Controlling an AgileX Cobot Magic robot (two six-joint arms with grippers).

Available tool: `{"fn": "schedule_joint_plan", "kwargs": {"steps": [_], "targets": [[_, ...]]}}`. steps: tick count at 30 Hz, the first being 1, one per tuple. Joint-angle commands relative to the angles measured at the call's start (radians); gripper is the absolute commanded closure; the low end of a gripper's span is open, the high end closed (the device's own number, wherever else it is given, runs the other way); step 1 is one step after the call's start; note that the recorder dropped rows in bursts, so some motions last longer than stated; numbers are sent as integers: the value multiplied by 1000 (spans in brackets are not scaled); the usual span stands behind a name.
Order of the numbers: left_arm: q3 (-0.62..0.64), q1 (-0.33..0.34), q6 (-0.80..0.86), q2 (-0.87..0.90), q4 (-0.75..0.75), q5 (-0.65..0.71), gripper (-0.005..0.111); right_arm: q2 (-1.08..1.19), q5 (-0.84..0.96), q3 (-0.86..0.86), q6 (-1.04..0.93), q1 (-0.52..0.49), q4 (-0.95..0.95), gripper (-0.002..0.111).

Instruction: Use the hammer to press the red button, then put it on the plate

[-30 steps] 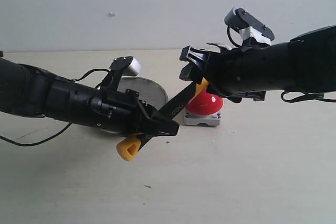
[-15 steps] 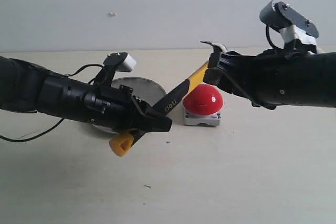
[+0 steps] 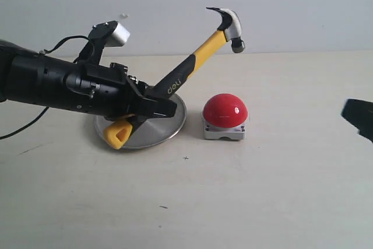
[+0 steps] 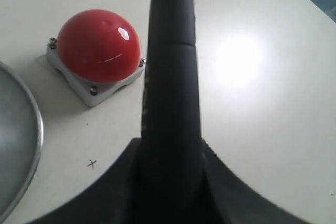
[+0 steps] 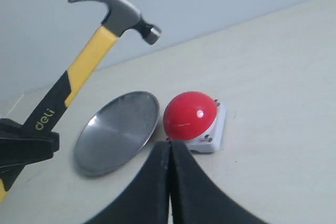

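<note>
My left gripper (image 3: 156, 107) is shut on the black grip of the hammer (image 3: 205, 49), low on the handle. The hammer slants up to the right, its steel head (image 3: 229, 23) high in the air, above and slightly behind the red button (image 3: 225, 111). The yellow looped end (image 3: 118, 133) hangs over the silver plate (image 3: 166, 127). In the left wrist view the handle (image 4: 170, 66) runs out from between the jaws, with the button (image 4: 98, 44) beside it. My right gripper (image 5: 169, 148) is shut and empty, well away from the button (image 5: 190, 114), the plate (image 5: 118, 132) and the hammer head (image 5: 119, 11).
Only a dark tip of the right arm (image 3: 358, 118) shows at the right edge of the exterior view. The cream table (image 3: 262, 196) bears a small pencil cross (image 3: 186, 158) in front of the button. A pale wall (image 3: 175, 4) stands behind, and a black cable (image 3: 23, 132) trails from the left arm.
The right arm has pulled away from the hammer head to the right edge, and its jaws have closed. The left arm has drawn back over the plate and tilted the hammer head upward.
</note>
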Motion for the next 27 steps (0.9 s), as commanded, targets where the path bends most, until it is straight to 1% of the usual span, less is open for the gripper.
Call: {"fn": "schedule_joint_plan", "kwargs": {"steps": [1,7,11,15,22,24,27], "targets": [[-1,2,-50,-51,-3,8,107,-197,-35,93,-10,0,-42,108],[-1,2,-69,-57,-3,-1,107,-378,-35,184,-20,0,-73,108],[-1,2,-69,-57,-1,-9,107,-439,-57,244,-35,0,-160,108],[-1,2,-69,-57,-5,-31,107,-476,-63,250,-37,0,-200,108],[-1,2,-75,-63,-3,-81,107,-475,-28,250,-35,0,-194,108],[-1,2,-116,-78,31,-116,107,-475,-25,250,-33,0,-187,108],[-1,2,-195,-110,125,-170,107,-475,-25,250,-33,0,-187,108]]}}
